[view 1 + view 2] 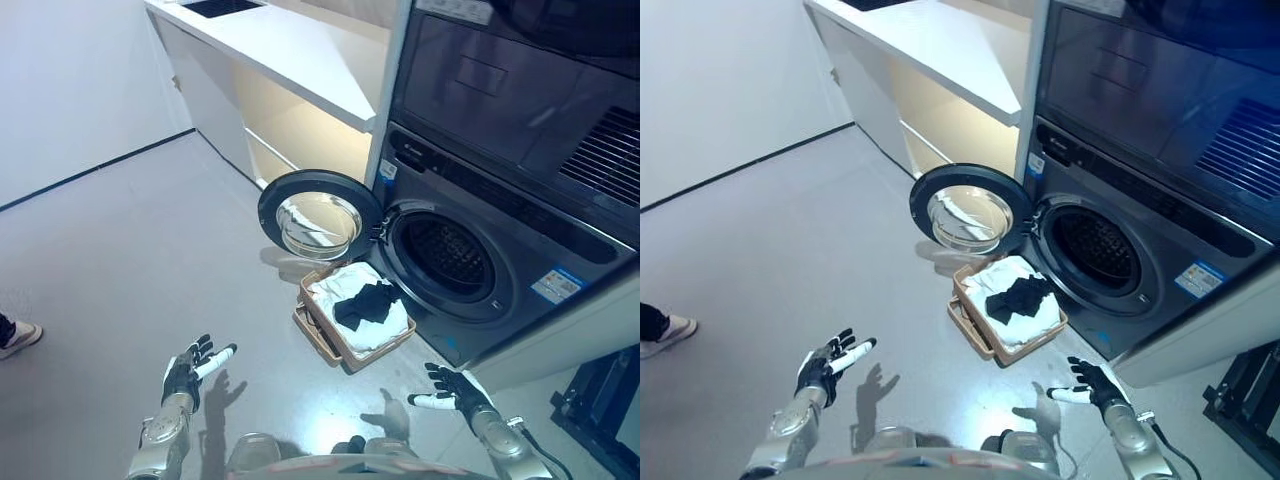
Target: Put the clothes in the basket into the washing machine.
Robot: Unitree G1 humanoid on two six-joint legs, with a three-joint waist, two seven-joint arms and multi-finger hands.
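A wicker basket sits on the grey floor right in front of the washing machine. White cloth fills it, with a black garment on top. The machine's round door is swung open to the left, and the dark drum shows empty. My left hand is low at the left, open, fingers spread, well short of the basket. Near the machine's front corner at the lower right my right hand is open too, holding nothing.
A white counter with cabinets runs along the wall behind the open door. A person's shoe shows at the far left edge. A black frame stands at the right of the machine.
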